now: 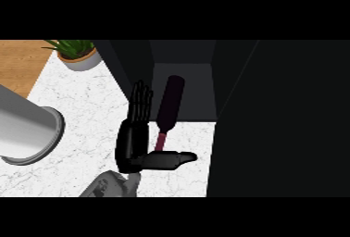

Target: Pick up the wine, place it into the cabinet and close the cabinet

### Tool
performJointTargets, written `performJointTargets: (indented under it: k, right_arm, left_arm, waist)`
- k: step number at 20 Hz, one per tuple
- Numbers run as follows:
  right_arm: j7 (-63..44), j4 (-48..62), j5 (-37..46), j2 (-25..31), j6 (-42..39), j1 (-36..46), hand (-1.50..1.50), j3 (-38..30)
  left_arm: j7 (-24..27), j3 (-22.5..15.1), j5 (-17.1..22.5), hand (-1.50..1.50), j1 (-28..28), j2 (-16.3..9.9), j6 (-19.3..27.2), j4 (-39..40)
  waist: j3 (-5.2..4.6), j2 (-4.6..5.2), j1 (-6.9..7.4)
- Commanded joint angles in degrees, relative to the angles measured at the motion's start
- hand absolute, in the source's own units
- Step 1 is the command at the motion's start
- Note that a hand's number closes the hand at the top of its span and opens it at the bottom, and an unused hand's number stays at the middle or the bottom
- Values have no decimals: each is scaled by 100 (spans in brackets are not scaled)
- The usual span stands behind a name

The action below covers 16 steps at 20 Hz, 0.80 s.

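The wine bottle (171, 99) is dark with a maroon neck (161, 139). It is at the mouth of the dark cabinet (188, 60), body inside the opening and neck pointing back towards me over the white counter top. My left hand (133, 143) is just to the left of the bottle, fingers straight and stretched along its side. Its thumb sticks out to the right below the neck's end. No finger curls round the bottle. My right hand does not show.
A large dark panel (280, 115), seemingly the cabinet's open door, fills the right side. A big grey cylinder (27, 132) stands on the white marble counter (89, 106) at left. A potted plant (78, 54) is at the back, by a wooden surface (19, 62).
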<state>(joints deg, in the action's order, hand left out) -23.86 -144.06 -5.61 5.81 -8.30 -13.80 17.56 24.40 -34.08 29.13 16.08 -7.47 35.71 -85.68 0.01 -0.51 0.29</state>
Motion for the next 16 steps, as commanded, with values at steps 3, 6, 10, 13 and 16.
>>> performJointTargets:
  k: [3,6,10,13,16]
  right_arm:
    - [-901,-1234,-473,526,-298,-114,150,106]
    - [-622,-823,-708,843,-860,-111,150,249]
    - [-753,-844,-337,739,-1006,-473,150,1664]
    - [-727,-1150,-502,950,-1198,-534,150,1721]
    - [-679,-1014,-82,750,-1110,-391,150,2266]
  left_arm:
    - [251,-328,-278,-150,-1056,-300,49,-955]
    - [153,-447,-375,-150,-1416,-533,164,-1376]
    - [227,-159,-194,-150,-1904,-1000,-40,-1741]
    - [323,-121,-109,-150,-2346,-1366,-304,-2196]
    - [357,-11,-154,-150,-2558,-1556,-293,-2428]
  waist:
    - [-5,14,1]
    - [-1,19,32]
    - [-10,-6,30]
    - [-9,-1,21]
    - [-11,-4,-10]
